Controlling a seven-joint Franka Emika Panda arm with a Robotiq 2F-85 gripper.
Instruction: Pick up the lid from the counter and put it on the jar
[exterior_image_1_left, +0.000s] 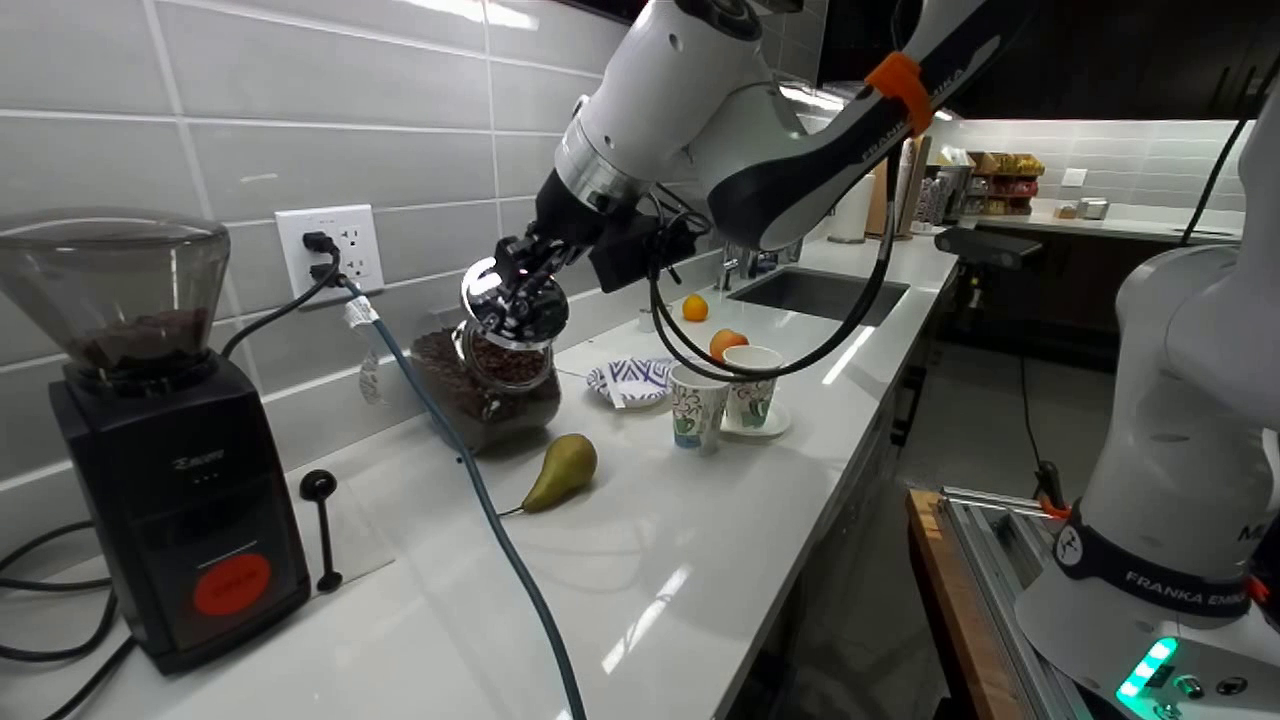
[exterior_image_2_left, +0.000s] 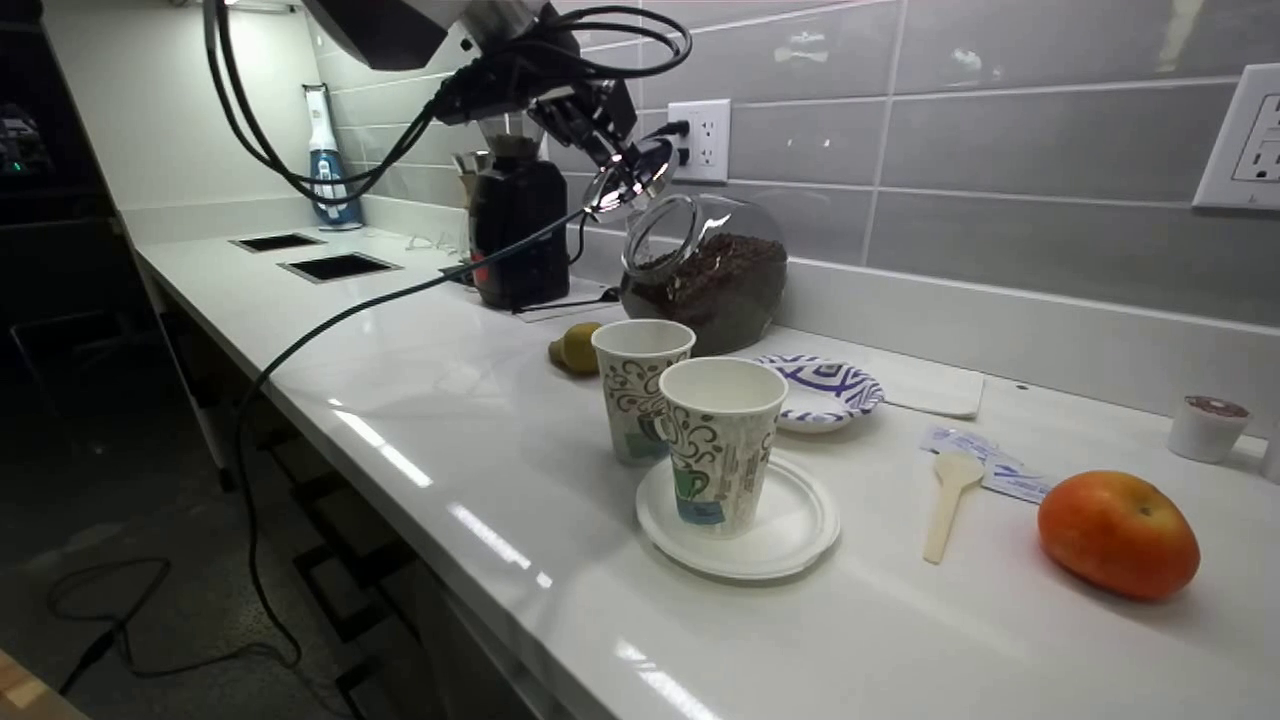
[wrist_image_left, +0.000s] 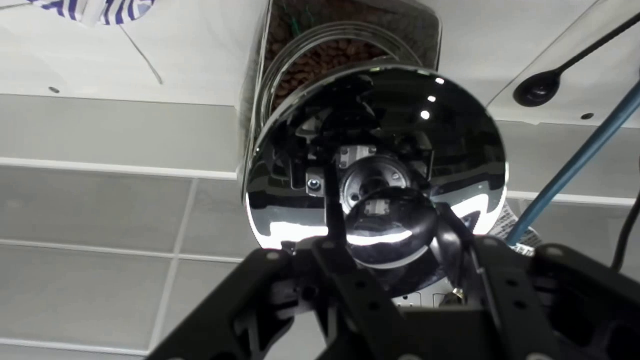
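Note:
The lid (exterior_image_1_left: 484, 287) is a shiny silver disc with a dark round knob. My gripper (wrist_image_left: 392, 222) is shut on the lid's knob, one finger on each side of it. The lid is held tilted in the air, also seen in an exterior view (exterior_image_2_left: 650, 170). The clear glass jar (exterior_image_1_left: 470, 400) with dark brown beans stands on the counter against the wall, its wide mouth slanted outward. In the wrist view the lid (wrist_image_left: 465, 130) covers part of the jar's mouth (wrist_image_left: 325, 57). The lid is at the jar's upper rim; I cannot tell whether they touch.
A black coffee grinder (exterior_image_1_left: 180, 480) stands near the jar. A teal cable (exterior_image_1_left: 484, 492) crosses in front of the jar. A pear (exterior_image_1_left: 563, 473) lies before it. Paper cups (exterior_image_2_left: 725, 440), a patterned bowl (exterior_image_2_left: 820, 392) and a tomato-like fruit (exterior_image_2_left: 1118, 535) stand on the counter.

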